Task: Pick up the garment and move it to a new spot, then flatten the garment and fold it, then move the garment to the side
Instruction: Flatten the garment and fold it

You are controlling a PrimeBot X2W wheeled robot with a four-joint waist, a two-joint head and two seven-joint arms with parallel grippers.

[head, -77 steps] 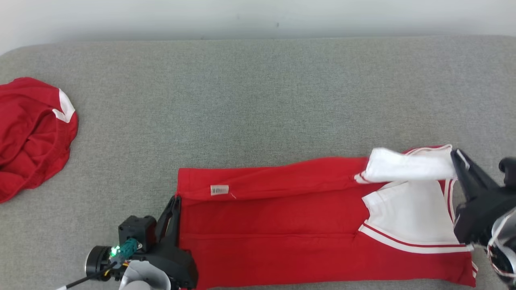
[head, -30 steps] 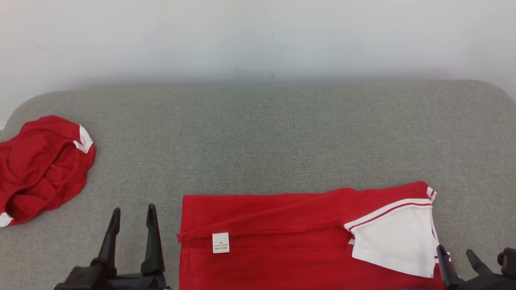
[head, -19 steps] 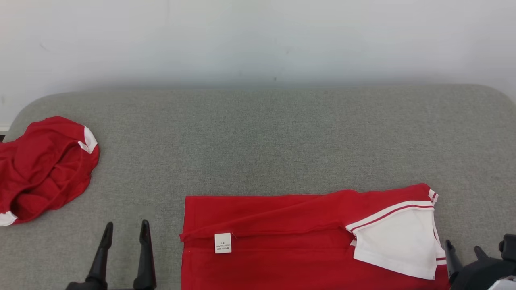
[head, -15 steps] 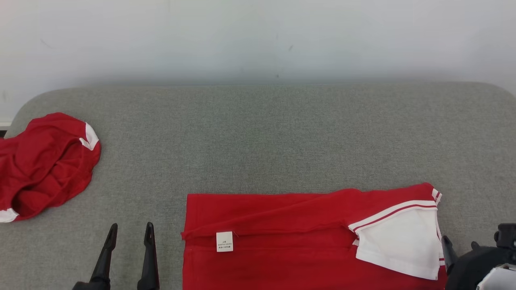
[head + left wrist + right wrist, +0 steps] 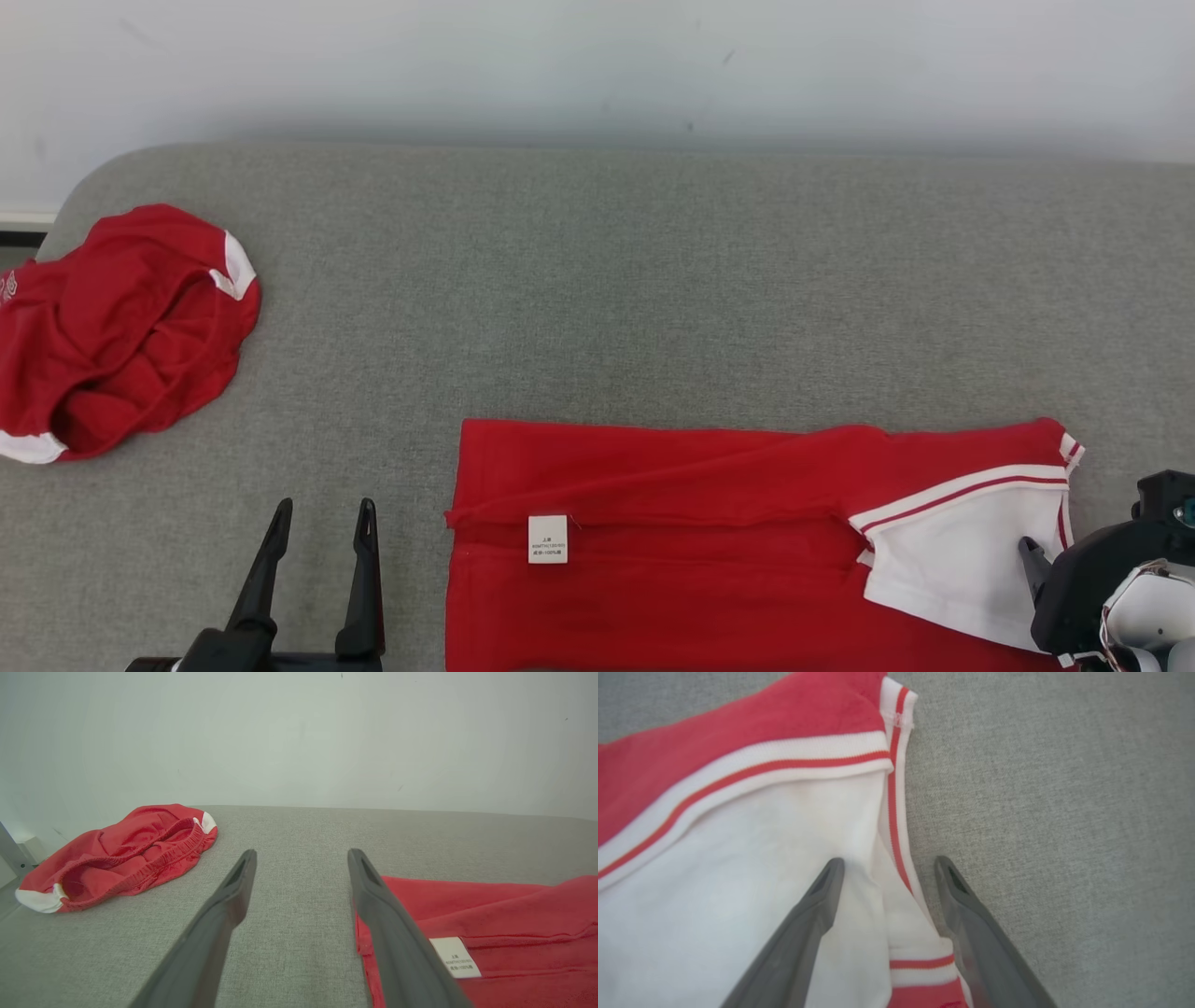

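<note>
Two red items lay on the grey upholstered surface: crumpled garment, left edge, partly cropped; left gripper, fingers spread, empty; folded garment, near edge, bottom cropped; right gripper, fingers spread astride its white trim.

Plain indoor workspace: grey fabric surface against bare white wall.

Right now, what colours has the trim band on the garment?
White trim band with one thin red stripe; clearest in right wrist view.
</note>
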